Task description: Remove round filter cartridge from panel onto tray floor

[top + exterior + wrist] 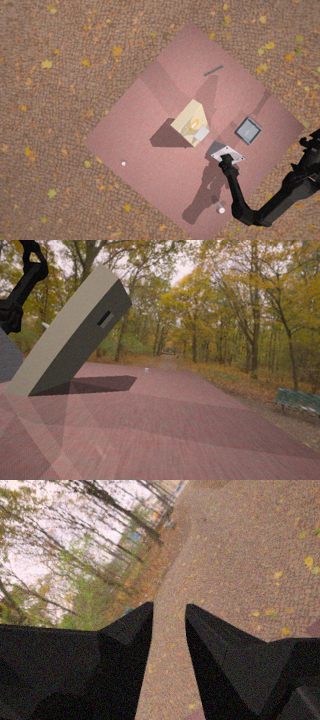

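Beige is the colour of the slanted block (186, 113) (64, 330) near the middle of the top view, on whose face an orange ring (191, 127) around a pale disc (194, 124) and a light plate (201, 133) (45, 324) can be seen. To its lower right, a grey block (216, 147) (9, 357) is faced with a whitish panel (237, 156) dotted with dark screw-like spots, and its middle is covered from above by the base of the robot's arm. The fingers are set narrow, a slim gap left between the tips, and nothing is held. The panel is not touched by the fingers. The filter cartridge cannot be made out for certain; no slots can be read on the pale disc, and the whitish panel's middle is hidden. Right of centre, the grey tray (241, 137) is seen with no cartridge on its floor. A thin dark bar (213, 70) is placed at the upper right of the reddish mat (116, 129) (180, 436) (314, 629), a white-topped cylinder (221, 209) at its lower part, and a small white piece (123, 163) (146, 369) at its lower left
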Controlling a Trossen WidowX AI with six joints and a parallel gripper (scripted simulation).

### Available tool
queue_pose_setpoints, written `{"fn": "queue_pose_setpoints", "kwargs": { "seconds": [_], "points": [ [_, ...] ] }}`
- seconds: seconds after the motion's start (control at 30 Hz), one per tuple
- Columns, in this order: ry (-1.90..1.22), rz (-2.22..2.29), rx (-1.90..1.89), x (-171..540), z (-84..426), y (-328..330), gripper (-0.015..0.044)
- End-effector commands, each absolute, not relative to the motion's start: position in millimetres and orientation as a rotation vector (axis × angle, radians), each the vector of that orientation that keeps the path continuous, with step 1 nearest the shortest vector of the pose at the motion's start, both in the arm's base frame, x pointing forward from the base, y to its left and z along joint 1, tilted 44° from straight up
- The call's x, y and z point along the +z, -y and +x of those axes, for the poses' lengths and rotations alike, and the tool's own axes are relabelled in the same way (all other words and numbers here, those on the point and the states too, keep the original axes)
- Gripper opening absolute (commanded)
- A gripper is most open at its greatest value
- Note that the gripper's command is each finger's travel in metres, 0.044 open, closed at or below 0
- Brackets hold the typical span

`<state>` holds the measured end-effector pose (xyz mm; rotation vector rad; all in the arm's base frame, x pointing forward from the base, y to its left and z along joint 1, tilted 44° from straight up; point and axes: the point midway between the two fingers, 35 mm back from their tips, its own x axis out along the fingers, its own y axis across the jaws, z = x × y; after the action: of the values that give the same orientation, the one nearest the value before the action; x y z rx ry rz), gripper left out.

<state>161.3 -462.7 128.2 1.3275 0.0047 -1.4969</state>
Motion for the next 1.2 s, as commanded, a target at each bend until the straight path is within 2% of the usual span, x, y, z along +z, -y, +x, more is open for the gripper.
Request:
{"fn": "queue_pose_setpoints", "kwargs": {
  "seconds": [0.0, 0.3, 0.57, 0.87, 1.17],
  "points": [
    [-0.359, 1.131, -1.178, 117, 216, 408, 0.009],
    [-0.651, 0.816, -0.702, 106, 270, 325, 0.009],
    [-0.756, 0.505, -0.256, 101, 300, 244, 0.009],
    [-0.707, 0.151, 0.231, 101, 312, 151, 0.009],
    [-0.491, -0.185, 0.66, 107, 301, 62, 0.009]
  ]
}}
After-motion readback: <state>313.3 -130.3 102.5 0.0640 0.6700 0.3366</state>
